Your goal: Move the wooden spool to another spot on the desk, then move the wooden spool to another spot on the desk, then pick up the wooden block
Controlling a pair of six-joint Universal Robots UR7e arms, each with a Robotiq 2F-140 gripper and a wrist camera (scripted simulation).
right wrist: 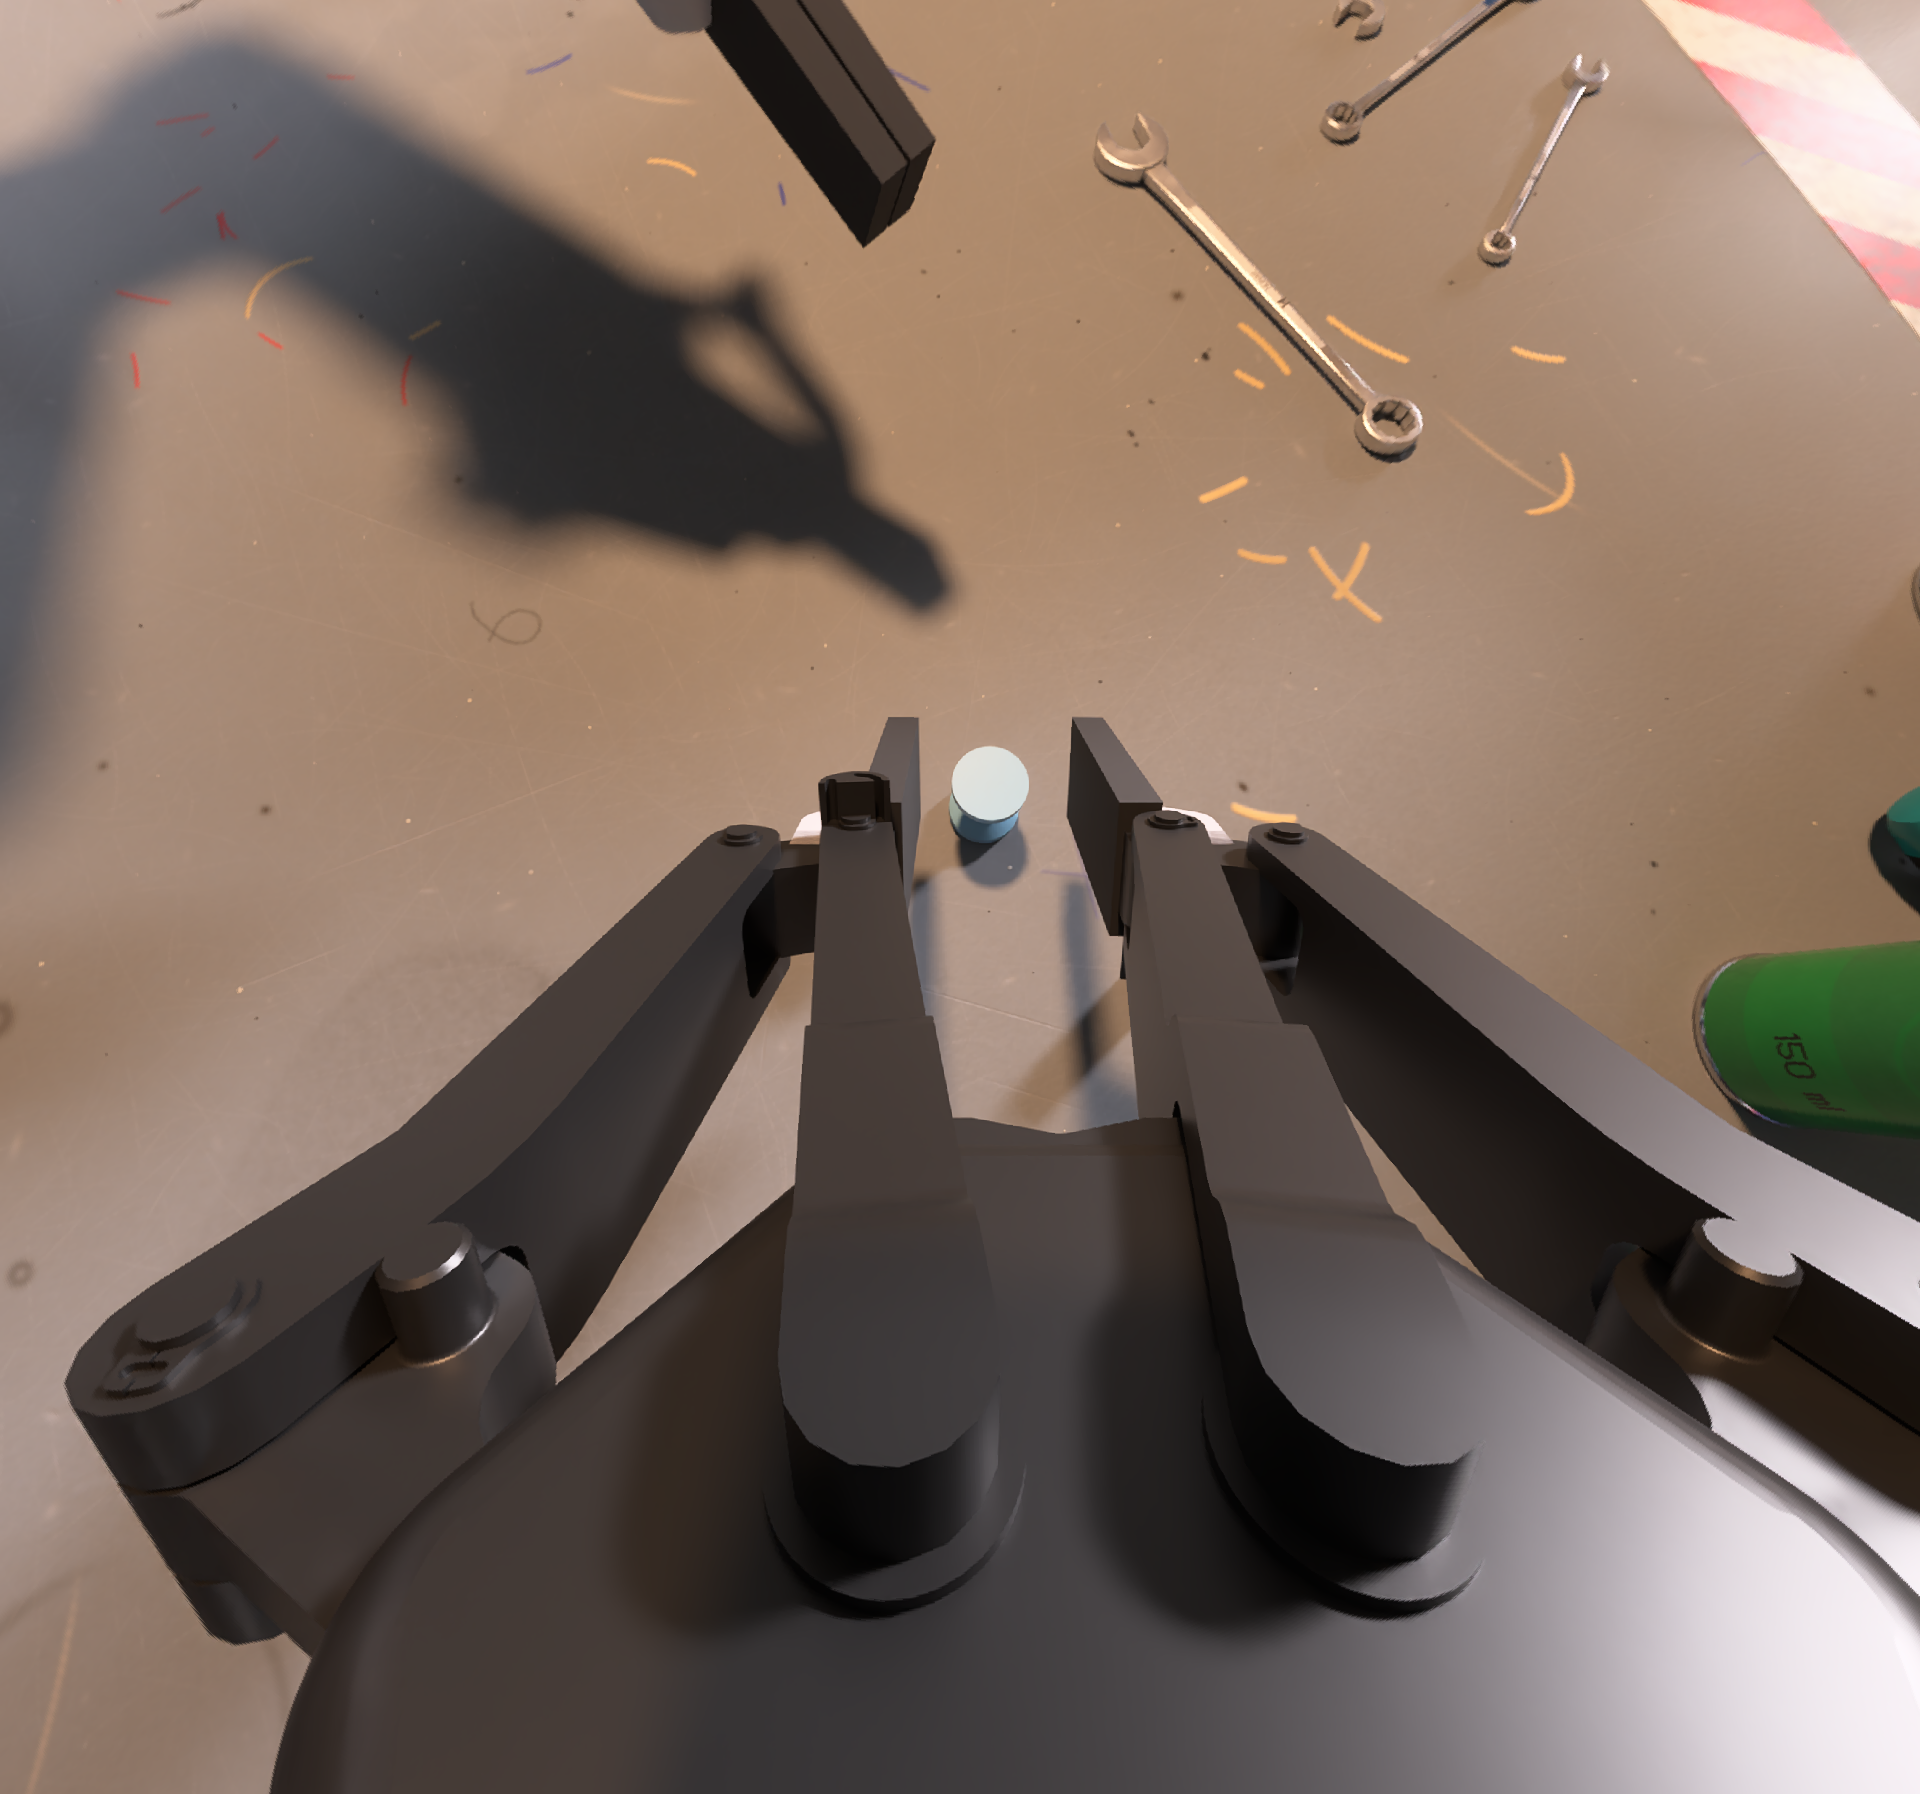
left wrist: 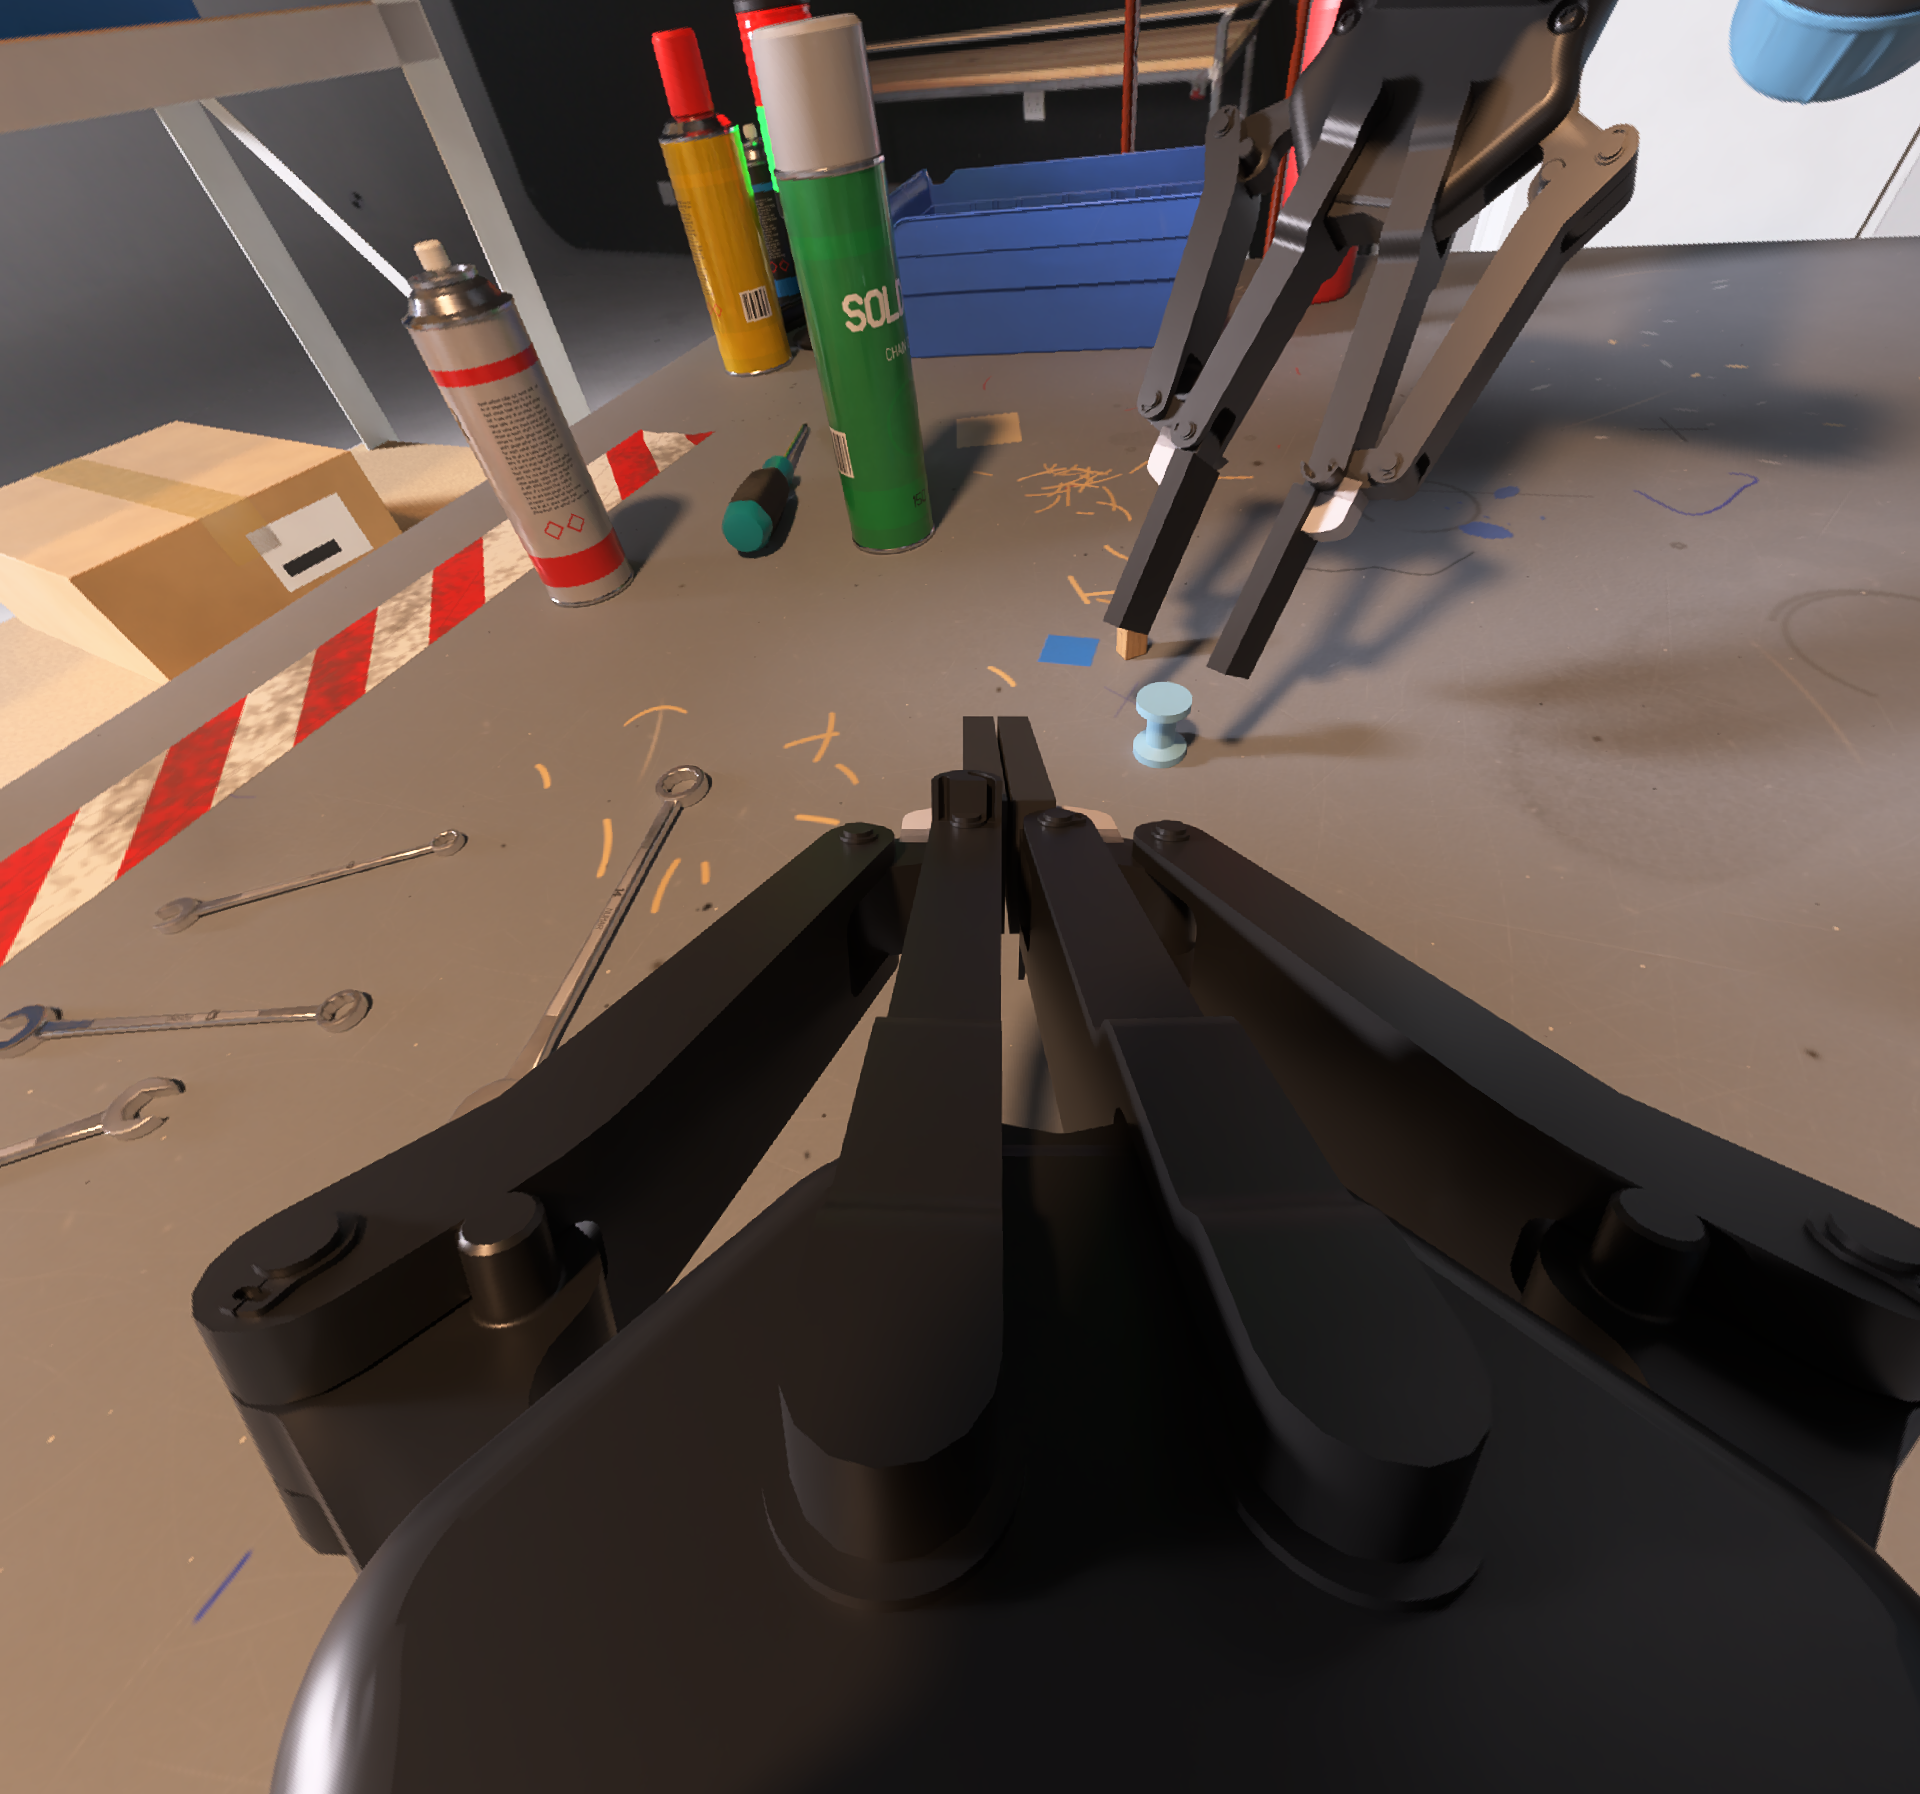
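Note:
The spool [left wrist: 1162,724] is light blue and stands upright on the grey desk [left wrist: 1558,809]. In the right wrist view the spool [right wrist: 987,794] shows from above, between my right gripper's open fingers and apart from both. My right gripper [right wrist: 994,742] is empty; it also shows in the left wrist view [left wrist: 1179,638], hovering just behind and above the spool. A small wooden block [left wrist: 1132,643] peeks out behind one right finger; most of it is hidden. My left gripper [left wrist: 995,736] is shut and empty, left of the spool, and shows in the right wrist view [right wrist: 894,186].
Spray cans stand at the back left: green [left wrist: 862,342], yellow [left wrist: 722,258], silver [left wrist: 520,435]. A teal screwdriver [left wrist: 764,503] lies by them, before a blue bin [left wrist: 1039,248]. Several wrenches [left wrist: 613,913] lie left, near the red-white striped edge [left wrist: 343,653]. A cardboard box [left wrist: 187,539] sits beyond it.

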